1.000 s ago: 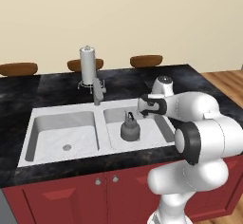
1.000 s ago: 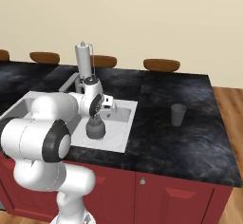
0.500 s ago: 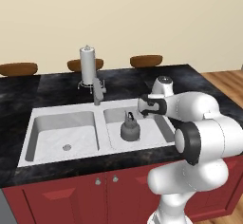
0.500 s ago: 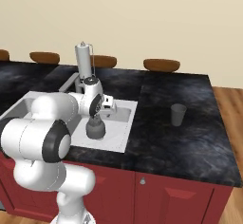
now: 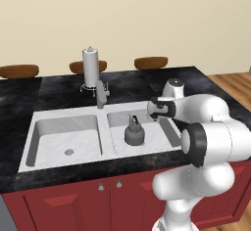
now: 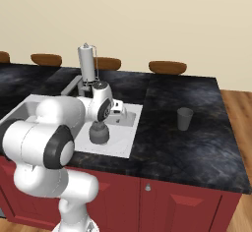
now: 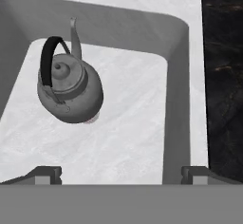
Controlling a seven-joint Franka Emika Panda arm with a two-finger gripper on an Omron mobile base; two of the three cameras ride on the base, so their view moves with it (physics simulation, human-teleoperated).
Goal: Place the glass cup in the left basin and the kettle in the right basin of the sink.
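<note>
The left basin of the sink is shown with a small round drain. The faucet is mounted at the back centre, with a paper-towel roll behind it. The kettle is seated upright in the right basin. The gripper is held above that basin, apart from the kettle, with the jaws spread wide and nothing grasped. The cup is located on the counter, well right of the sink.
</note>
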